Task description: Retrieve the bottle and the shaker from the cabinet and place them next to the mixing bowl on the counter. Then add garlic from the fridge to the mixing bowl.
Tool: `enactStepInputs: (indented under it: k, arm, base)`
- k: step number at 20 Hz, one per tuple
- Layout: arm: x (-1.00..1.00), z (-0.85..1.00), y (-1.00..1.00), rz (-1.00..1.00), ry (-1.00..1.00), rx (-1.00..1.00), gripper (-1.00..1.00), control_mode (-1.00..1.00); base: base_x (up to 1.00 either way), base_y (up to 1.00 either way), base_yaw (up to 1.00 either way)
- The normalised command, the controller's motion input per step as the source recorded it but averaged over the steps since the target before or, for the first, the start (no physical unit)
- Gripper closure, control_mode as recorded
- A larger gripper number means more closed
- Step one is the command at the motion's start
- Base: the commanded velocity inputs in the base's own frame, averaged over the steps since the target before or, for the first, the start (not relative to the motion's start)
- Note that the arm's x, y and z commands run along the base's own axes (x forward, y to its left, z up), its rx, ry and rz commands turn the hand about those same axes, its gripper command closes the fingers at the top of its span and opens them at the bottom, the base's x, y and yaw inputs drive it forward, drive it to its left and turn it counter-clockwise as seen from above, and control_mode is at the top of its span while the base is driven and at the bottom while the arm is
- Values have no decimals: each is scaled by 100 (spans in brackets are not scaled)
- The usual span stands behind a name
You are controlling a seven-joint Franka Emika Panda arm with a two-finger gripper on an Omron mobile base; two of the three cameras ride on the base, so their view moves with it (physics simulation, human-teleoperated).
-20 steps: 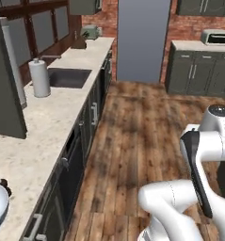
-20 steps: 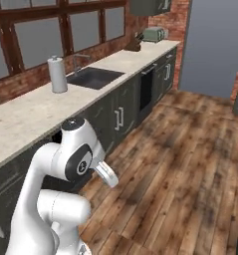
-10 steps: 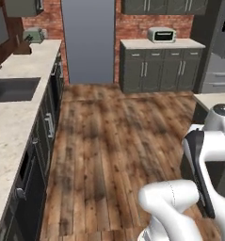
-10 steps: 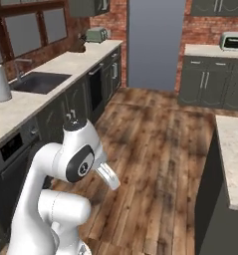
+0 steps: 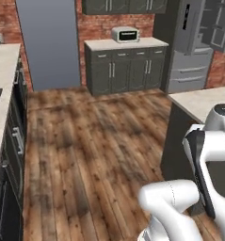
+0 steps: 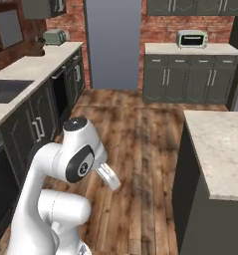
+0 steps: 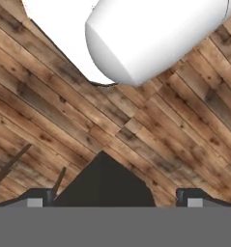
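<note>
Left base view: the fridge (image 5: pixel 191 44) stands at upper right, the arm folded low for driving. Right base view: the counter (image 6: pixel 36 64) runs along the left. Hand view: the gripper (image 7: pixel 112 195) points at floorboards, fingertips wide apart, holding nothing.

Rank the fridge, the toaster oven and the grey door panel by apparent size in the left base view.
1. Grey door panel, largest.
2. Fridge, partly cut off by the frame edge.
3. Toaster oven, smallest by far.
All stand about equally far back, so the order is fair.
</note>
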Motion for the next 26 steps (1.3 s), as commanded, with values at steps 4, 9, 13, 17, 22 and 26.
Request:
enactStepInputs:
  k: [4,9,13,17,22,26]
  arm:
    - [0,0,0,0,0,0,-100,100]
    - [0,0,0,0,0,0,-100,100]
    - [0,0,0,0,0,0,-100,100]
    - [0,0,0,0,0,0,-100,100]
    - [0,0,0,0,0,0,-100,100]
    - [0,0,0,0,0,0,-100,100]
  base:
    - [58,21,-42]
    - [26,33,-45]
    - [55,64,-35]
    - [73,68,-33]
    - [79,76,-32]
    - [80,89,-33]
